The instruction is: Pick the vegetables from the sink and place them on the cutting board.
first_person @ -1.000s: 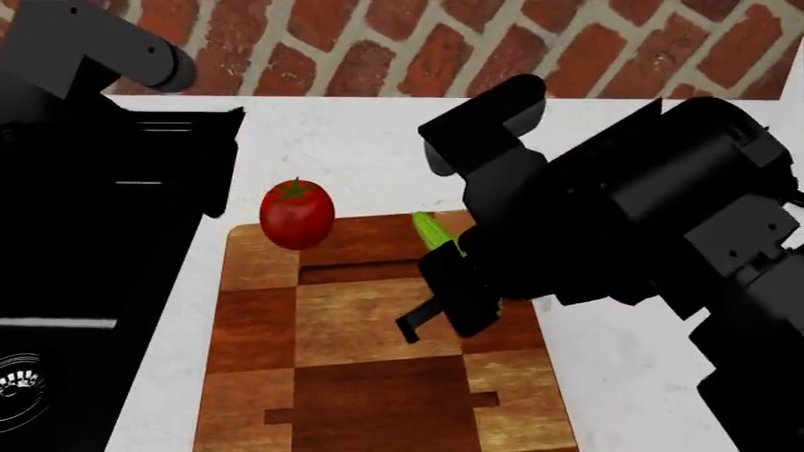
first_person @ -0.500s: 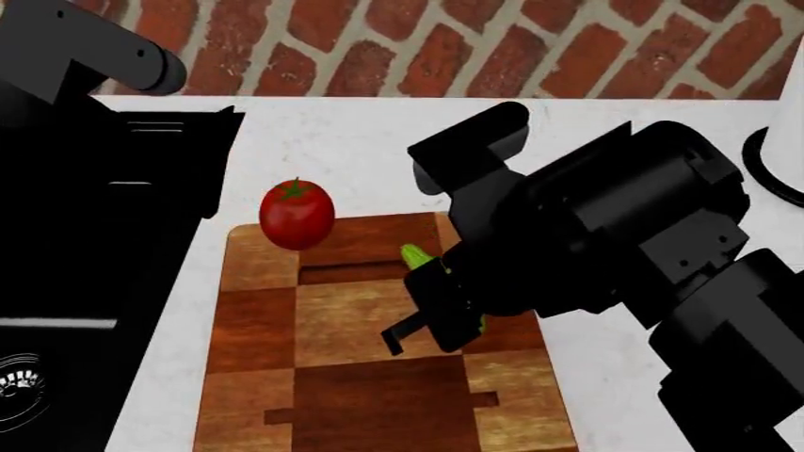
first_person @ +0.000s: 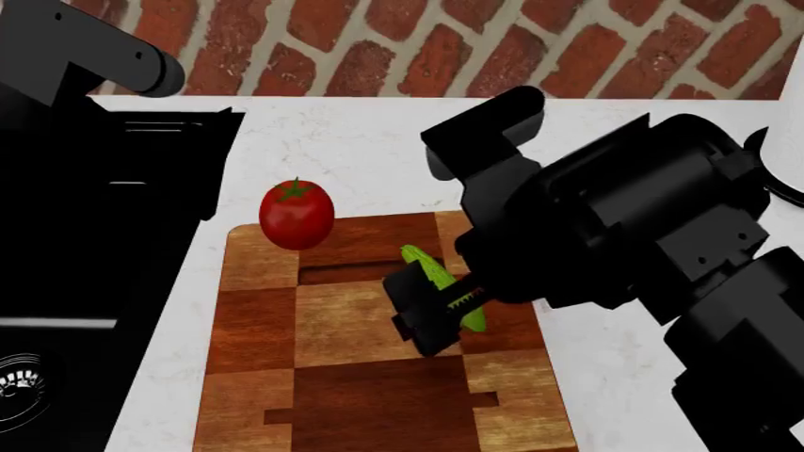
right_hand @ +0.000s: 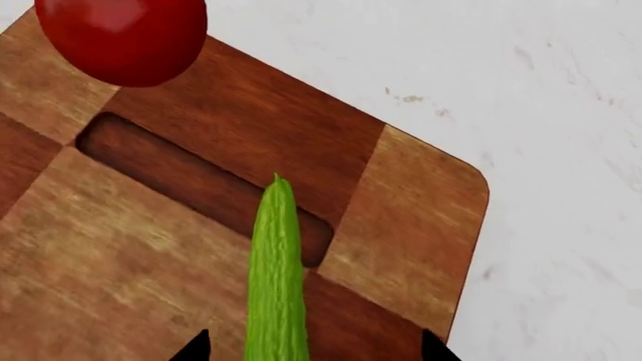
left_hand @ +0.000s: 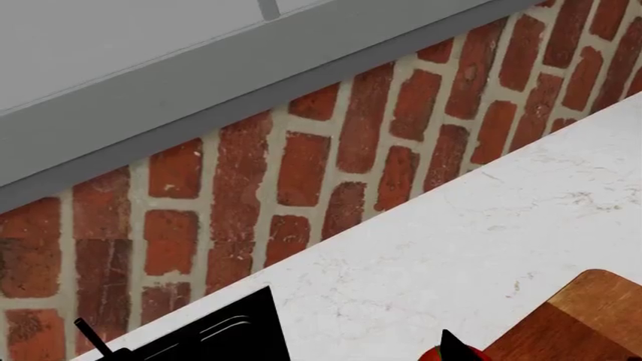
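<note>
- The cucumber [first_person: 442,282] is seen over the checkered cutting board [first_person: 364,395], lying between the fingers of the right hand [first_person: 434,315]. In the right wrist view the vegetable [right_hand: 278,286] runs straight out between two dark fingertips [right_hand: 194,347], which stand clear of it on either side, so the right hand reads as released around it rather than clenched.
- Whether the cucumber already rests on the wood cannot be told from these views.
- The tomato [first_person: 297,214] is already set at the board's far corner, near the black sink [first_person: 88,245].
- The left hand is shown at the top left of the head view; the brick wall [left_hand: 331,165], the white worktop [left_hand: 482,248] and a sliver of tomato [left_hand: 453,353] are caught by its camera, and it holds nothing.
- The step is judged best finished by a straight upward lift of the right hand, fingers kept wide, so the cucumber is not dragged or rolled toward the board's near edge or the tomato.
</note>
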Available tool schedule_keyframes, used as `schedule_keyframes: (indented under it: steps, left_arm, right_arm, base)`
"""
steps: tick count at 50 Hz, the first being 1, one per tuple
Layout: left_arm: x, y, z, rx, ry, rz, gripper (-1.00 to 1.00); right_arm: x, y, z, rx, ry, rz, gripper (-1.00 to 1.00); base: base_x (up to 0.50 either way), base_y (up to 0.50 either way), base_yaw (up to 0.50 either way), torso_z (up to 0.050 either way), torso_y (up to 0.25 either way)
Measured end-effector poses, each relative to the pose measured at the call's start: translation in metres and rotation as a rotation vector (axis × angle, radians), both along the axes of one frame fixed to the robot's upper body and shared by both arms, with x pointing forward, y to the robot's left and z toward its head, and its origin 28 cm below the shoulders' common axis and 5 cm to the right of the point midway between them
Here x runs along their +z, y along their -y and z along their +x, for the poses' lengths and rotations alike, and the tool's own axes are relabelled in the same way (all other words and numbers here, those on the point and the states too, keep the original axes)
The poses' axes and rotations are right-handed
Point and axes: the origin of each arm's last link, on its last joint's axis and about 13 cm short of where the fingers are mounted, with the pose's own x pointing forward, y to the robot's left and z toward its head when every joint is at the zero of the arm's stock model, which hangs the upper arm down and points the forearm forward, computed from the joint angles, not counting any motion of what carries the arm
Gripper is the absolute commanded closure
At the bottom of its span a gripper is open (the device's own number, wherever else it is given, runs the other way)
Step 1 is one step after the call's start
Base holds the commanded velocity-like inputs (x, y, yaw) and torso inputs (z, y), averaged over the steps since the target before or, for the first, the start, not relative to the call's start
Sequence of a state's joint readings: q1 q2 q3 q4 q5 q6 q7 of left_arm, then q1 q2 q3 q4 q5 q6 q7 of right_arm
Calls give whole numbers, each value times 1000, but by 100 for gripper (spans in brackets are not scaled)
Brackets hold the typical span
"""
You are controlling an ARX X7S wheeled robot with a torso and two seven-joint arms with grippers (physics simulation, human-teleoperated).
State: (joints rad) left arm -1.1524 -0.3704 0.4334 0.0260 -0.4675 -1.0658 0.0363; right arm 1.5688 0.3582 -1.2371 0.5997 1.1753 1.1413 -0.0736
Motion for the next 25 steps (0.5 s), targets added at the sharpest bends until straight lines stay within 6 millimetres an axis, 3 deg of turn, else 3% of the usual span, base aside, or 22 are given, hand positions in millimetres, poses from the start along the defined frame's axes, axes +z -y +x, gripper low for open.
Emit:
schedule_keyframes:
  steps: [15,25]
  left_arm:
    - [-2,-1,-2,15,10,-11,-100]
    - [-11,-5,-10,65,53,-57,-100]
  right_arm:
    - [23,5,-11,2,110,120,-100]
    - [20,13,-30,-24,281,212,-100]
  base:
    - [0,0,0,0,0]
    - [0,0,0,0,0]
